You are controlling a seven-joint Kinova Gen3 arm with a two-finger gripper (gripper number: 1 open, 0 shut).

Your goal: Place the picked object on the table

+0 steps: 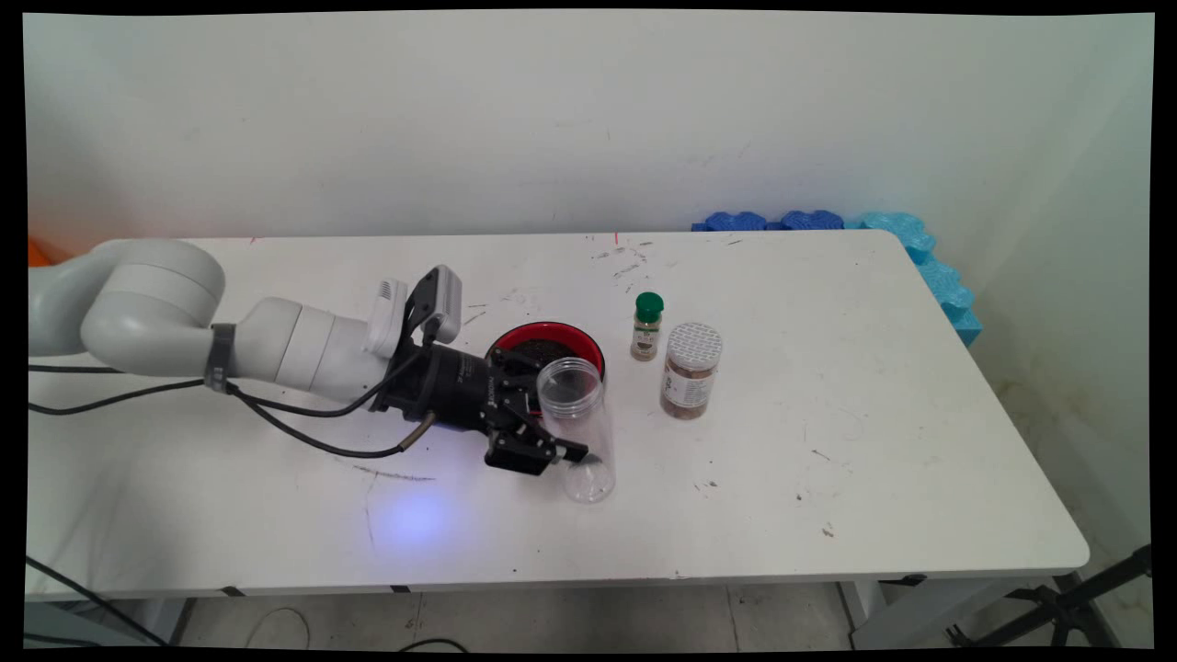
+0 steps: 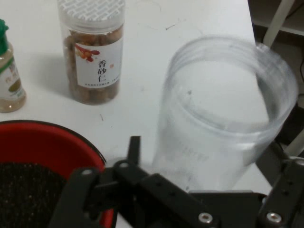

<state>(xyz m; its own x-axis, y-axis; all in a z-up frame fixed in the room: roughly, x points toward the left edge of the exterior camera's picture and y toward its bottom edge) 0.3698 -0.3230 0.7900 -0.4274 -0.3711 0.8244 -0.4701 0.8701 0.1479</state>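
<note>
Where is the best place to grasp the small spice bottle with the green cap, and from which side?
Grip the small spice bottle with the green cap around its upright body below the cap, likely coming from the far side: the red bowl and larger brown-filled jar flank it.

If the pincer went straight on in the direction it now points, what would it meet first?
The pincer already grips the clear jar. Beyond it, probably the brown-filled jar comes first, though depth is unclear.

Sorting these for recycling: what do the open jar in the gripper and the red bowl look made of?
The open jar looks like clear, glossy plastic: the table shows through its wall and the rim is moulded with thread ridges. The red bowl looks like smooth plastic or lacquer, red outside; which one I cannot tell.
</note>
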